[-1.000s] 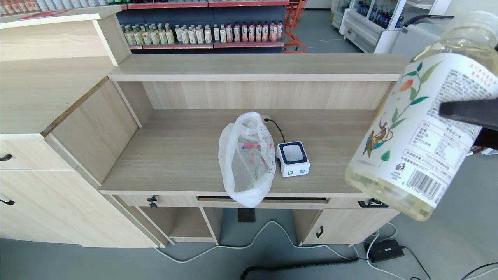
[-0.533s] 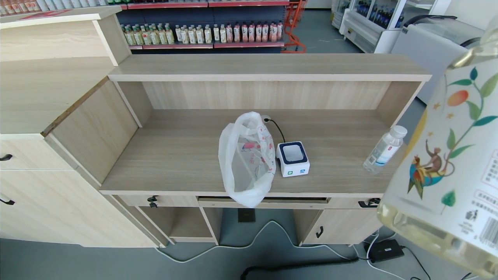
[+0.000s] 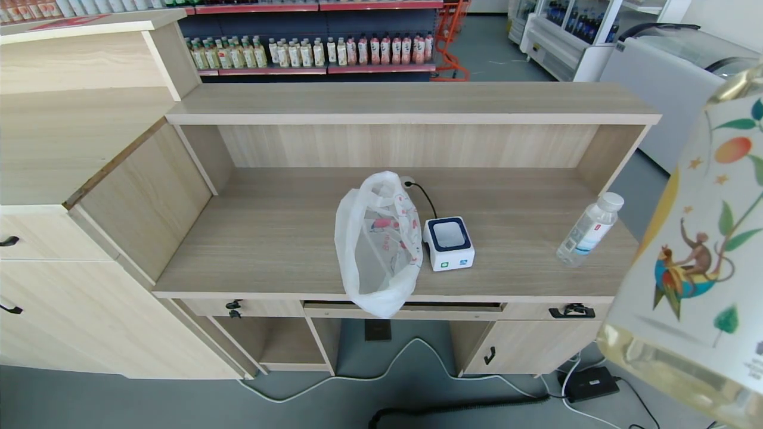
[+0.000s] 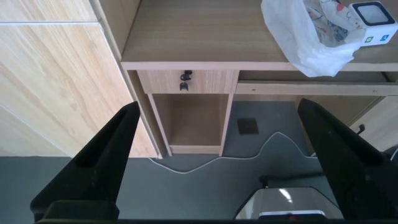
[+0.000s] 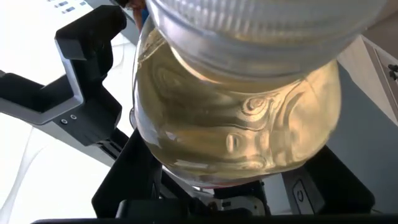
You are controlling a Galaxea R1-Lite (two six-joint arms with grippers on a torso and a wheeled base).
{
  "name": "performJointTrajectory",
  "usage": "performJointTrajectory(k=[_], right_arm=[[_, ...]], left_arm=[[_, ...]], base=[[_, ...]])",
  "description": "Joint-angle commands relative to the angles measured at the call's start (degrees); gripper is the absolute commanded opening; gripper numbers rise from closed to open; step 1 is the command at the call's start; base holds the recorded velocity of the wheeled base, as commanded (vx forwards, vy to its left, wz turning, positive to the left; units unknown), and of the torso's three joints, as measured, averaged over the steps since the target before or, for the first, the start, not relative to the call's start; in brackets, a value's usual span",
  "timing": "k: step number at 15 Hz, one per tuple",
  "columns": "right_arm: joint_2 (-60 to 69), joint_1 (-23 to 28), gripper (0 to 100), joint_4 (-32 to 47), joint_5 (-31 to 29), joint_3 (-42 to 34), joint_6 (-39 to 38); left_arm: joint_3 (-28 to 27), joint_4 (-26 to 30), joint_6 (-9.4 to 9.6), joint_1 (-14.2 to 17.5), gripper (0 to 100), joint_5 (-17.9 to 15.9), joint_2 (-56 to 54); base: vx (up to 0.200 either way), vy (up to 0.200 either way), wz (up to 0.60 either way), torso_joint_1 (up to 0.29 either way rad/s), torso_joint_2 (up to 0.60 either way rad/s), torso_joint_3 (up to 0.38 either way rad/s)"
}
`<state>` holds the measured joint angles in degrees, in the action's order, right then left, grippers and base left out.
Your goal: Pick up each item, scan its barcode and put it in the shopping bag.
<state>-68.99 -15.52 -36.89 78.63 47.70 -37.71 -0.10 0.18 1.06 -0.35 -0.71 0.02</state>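
Observation:
A large tea bottle (image 3: 697,262) of pale yellow liquid, with a leaf-and-monkey label, hangs close to the head camera at the far right. My right gripper (image 5: 230,143) is shut on that tea bottle (image 5: 236,112), one black finger (image 5: 317,171) beside it. On the counter, the white shopping bag (image 3: 377,244) lies open, and the white scanner (image 3: 448,242) stands just right of it. A clear water bottle (image 3: 588,230) stands near the counter's right end. My left gripper (image 4: 217,112) hangs open and empty over the floor, in front of the counter's front edge and higher than its top, with the bag (image 4: 308,37) and scanner (image 4: 372,12) beyond it.
The wooden counter (image 3: 280,238) has a raised back shelf and side walls. Drawers and an open cubby (image 4: 193,118) sit under it. Cables and a power brick (image 3: 587,384) lie on the floor. A taller cabinet (image 3: 59,149) stands to the left.
The tea bottle has moved right and nearer to the head camera, uncovering the water bottle on the counter. The black finger across its label has left the head view.

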Motion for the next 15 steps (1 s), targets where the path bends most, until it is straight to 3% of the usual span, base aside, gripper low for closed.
performJointTrajectory(k=[1,4,7,9,13,14,15], right_arm=[[0.26,-0.04,0,-0.03,0.03,-0.33,0.0],[-0.01,0.31,0,-0.2,-0.76,-0.59,0.09],[-1.85,1.28,0,-2.93,-7.35,-0.5,0.53],[-6.78,6.99,0,-7.58,-12.1,-1.38,3.52],[-15.56,18.77,0,-9.17,-12.36,-2.0,24.17],[-17.06,19.74,0,-9.17,-12.89,-1.73,27.42],[-19.43,20.26,0,-9.17,-17.81,-1.56,32.7]], left_arm=[[0.01,-0.01,-0.01,0.0,100,0.0,-0.02],[0.01,-0.01,-0.01,0.0,100,0.0,-0.02],[0.01,-0.01,-0.01,0.0,100,0.0,-0.02],[0.01,-0.01,-0.01,0.0,100,0.0,-0.02],[0.01,-0.01,-0.01,0.0,100,0.0,-0.02],[0.01,-0.01,-0.01,0.0,100,0.0,-0.02],[0.01,-0.01,-0.01,0.0,100,0.0,-0.02]], base=[[0.0,0.0,0.0,0.0,0.0,0.0],[0.0,0.0,0.0,0.0,0.0,0.0],[0.0,0.0,0.0,0.0,0.0,0.0],[0.0,0.0,0.0,0.0,0.0,0.0],[0.0,0.0,0.0,0.0,0.0,0.0],[0.0,0.0,0.0,0.0,0.0,0.0],[0.0,0.0,0.0,0.0,0.0,0.0]])
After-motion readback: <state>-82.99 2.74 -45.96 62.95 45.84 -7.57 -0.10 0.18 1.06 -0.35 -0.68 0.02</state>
